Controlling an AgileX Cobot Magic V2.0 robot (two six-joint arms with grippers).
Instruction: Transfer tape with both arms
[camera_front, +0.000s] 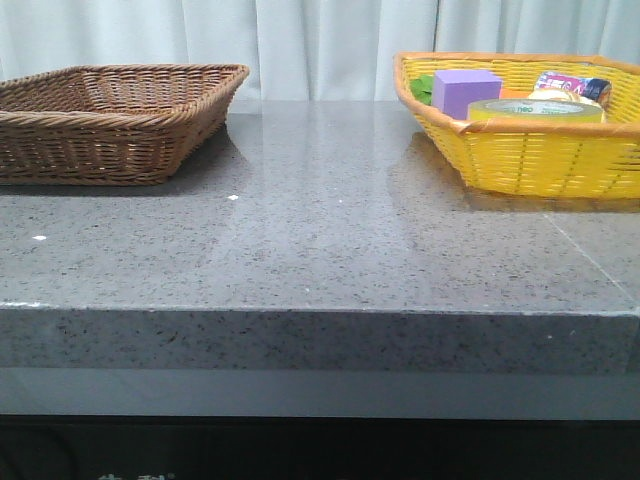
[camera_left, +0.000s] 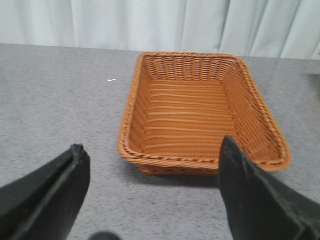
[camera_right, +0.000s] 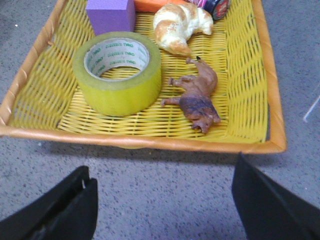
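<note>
The left gripper (camera_left: 150, 192) has its fingers wide apart above the grey table (camera_front: 320, 230), near a brown basket (camera_left: 202, 120). The right gripper (camera_right: 162, 202) is also spread wide, just before the yellow basket (camera_right: 150, 142). Inside lies the tape (camera_right: 118, 72) flat, beside a toy animal (camera_right: 196, 95), with a purple block (camera_right: 111, 15) and a croissant (camera_right: 180, 25) behind.
</note>
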